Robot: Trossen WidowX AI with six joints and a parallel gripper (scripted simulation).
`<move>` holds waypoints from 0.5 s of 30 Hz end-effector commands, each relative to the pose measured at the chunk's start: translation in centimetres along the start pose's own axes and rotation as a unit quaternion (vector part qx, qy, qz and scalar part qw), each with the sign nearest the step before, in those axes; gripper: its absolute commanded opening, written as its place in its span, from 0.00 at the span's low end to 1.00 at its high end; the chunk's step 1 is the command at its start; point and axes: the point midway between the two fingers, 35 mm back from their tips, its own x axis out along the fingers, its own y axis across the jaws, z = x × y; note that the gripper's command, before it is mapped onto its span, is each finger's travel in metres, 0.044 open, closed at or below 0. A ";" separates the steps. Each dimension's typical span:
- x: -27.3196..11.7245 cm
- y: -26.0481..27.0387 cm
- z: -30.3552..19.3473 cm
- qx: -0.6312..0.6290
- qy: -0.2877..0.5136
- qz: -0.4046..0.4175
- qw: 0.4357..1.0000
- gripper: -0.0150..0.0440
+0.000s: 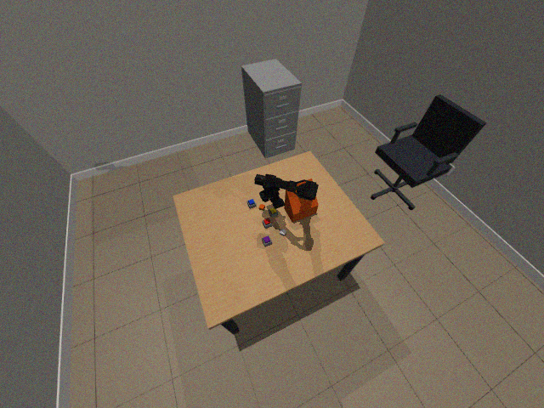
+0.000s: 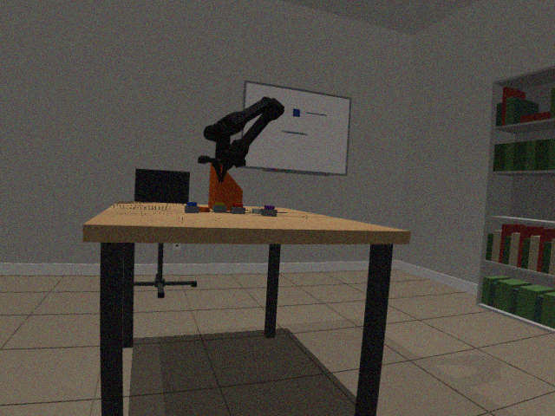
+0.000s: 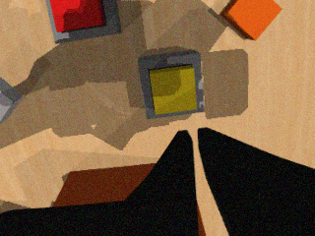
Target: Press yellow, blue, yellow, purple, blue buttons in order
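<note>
My gripper (image 2: pixel 220 180) (image 3: pixel 192 140) is shut and empty, its fingertips well above the table. The yellow button (image 1: pixel 273 212) (image 2: pixel 218 204) (image 3: pixel 173 90) stands up from its grey base; in the wrist view it lies just beyond and left of the fingertips, and nothing touches it. The blue button (image 1: pixel 251 202) (image 2: pixel 192 204) is near the far left of the group in the top view and is out of the wrist view. The purple button (image 1: pixel 266 240) (image 2: pixel 269 207) is at the group's other end, also out of the wrist view.
A red button (image 1: pixel 267 222) (image 2: pixel 237 205) (image 3: pixel 79 15) lies between yellow and purple. An orange block (image 1: pixel 262 206) (image 2: pixel 204 209) (image 3: pixel 254 16) lies between blue and yellow. A pale grey block (image 1: pixel 282 232) (image 3: pixel 4 104) lies near red and purple. The arm's orange base (image 1: pixel 301 208) stands behind.
</note>
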 end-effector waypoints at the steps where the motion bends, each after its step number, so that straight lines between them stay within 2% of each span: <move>1: -0.8 0.1 0.0 -0.004 0.004 -0.003 1.000 0.29; 7: -1.3 2.8 4.2 -0.005 0.015 -0.037 0.999 0.29; 11: -1.3 8.2 8.8 -0.004 0.003 -0.031 1.000 0.29; 15: -1.0 14.2 11.3 -0.006 -0.001 -0.011 1.000 0.29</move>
